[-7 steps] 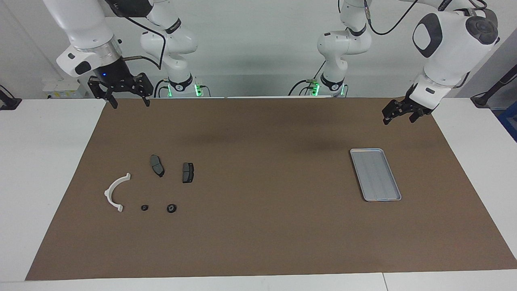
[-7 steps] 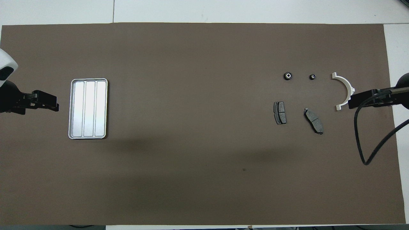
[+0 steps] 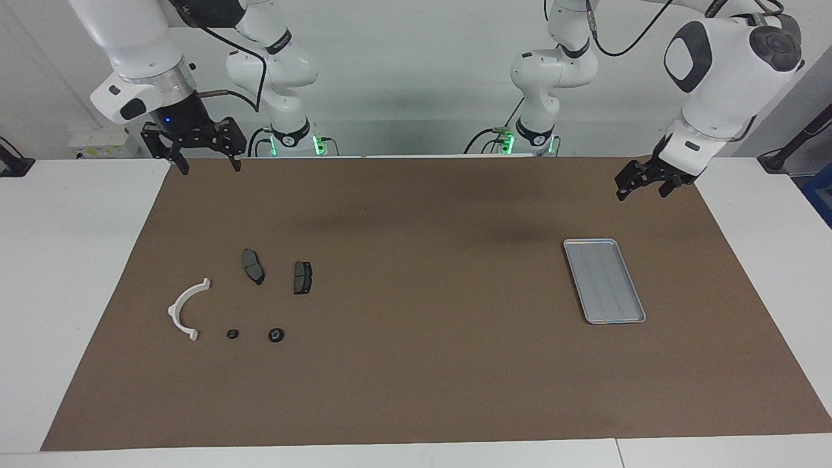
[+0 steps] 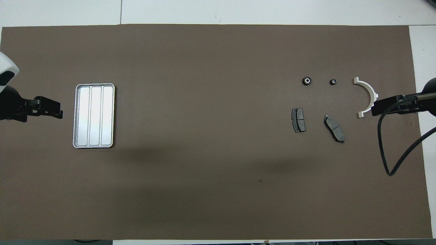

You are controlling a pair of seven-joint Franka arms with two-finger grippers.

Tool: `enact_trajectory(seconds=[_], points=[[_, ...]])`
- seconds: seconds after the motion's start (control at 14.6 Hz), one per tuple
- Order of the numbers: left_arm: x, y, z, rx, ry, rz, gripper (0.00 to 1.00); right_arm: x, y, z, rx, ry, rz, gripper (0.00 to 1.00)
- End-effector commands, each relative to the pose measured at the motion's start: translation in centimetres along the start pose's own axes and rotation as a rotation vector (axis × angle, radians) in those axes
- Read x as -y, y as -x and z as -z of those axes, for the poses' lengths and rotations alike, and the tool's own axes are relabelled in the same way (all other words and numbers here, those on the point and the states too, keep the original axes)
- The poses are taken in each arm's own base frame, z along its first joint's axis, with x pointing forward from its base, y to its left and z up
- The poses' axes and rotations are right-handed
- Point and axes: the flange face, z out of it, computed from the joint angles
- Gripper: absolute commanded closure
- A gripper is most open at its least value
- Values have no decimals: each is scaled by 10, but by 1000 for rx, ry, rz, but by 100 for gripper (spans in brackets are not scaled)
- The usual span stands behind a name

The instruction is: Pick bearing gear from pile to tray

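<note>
The right gripper hangs in the air about midway between the mat's long edges, at the right arm's end of the table; its two fingers stand wide apart and hold nothing. The left gripper hangs about midway between the same edges at the left arm's end — its jaws are apart too, and empty. Both arms wait, clear of every part.

The pile lies spread on the mat toward the right arm's end. Nearest the robots come two dark pads: one pad lies skewed, the other pad sits just beside it, toward the table's middle, and the two are apart. The white half-ring lies flat, farther out than the skewed pad and closer to the mat's end, its open side facing the other parts. Farthest of the pile are two small black round pieces — the small bearing near the half-ring's farther tip, and the bigger bearing beside it, toward the middle. Neither touches anything else.

The tray lies flat toward the left arm's end, well apart from the pile, with nothing in it. In the overhead view, ribs split its floor into three strips.
</note>
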Motion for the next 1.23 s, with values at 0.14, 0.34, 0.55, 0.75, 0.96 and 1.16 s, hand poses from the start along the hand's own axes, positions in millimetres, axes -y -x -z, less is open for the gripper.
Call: enact_trajectory(seconds=[0.14, 0.34, 0.55, 0.75, 0.96, 1.16], points=[[-1, 7, 3, -19, -7, 11, 0, -5, 4, -2, 11, 4, -19, 0], [-1, 7, 2, -17, -7, 11, 0, -4, 5, -2, 12, 2, -20, 0], [-1, 7, 3, -17, -7, 11, 0, -1, 3, -2, 0, 2, -13, 0], [-1, 7, 3, -17, -7, 11, 0, 0, 3, -4, 5, -5, -20, 0], [-2, 7, 2, -17, -7, 11, 0, 3, 1, -6, -12, 0, -4, 0], [-4, 7, 2, -15, -8, 8, 0, 4, -8, -23, -24, 3, -2, 0]])
